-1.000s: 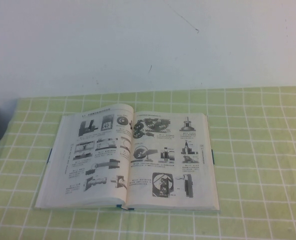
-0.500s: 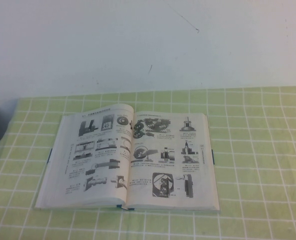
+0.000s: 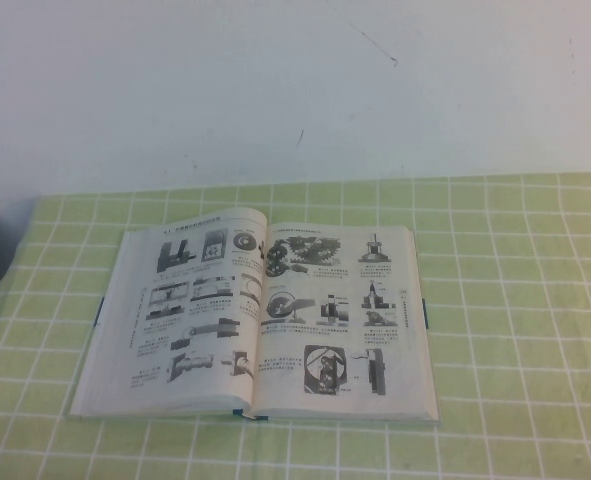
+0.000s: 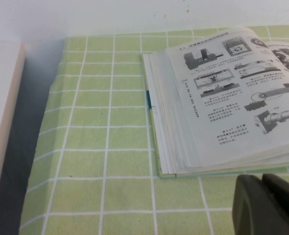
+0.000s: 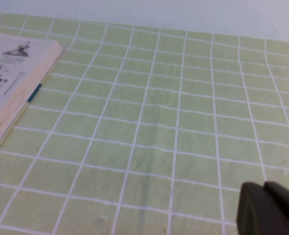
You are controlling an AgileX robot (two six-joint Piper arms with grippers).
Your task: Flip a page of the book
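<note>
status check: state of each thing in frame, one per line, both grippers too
book: lies open and flat on the green checked cloth, untouched.
page: lies flat, machine-part pictures face up, not lifted.
left gripper: off the book, near its left corner, well above the cloth; holds nothing.
right gripper: over bare cloth to the right of the book; holds nothing.

No visible change, book [image 3: 260, 320] lying open as before, both grippers out of the high view
</note>
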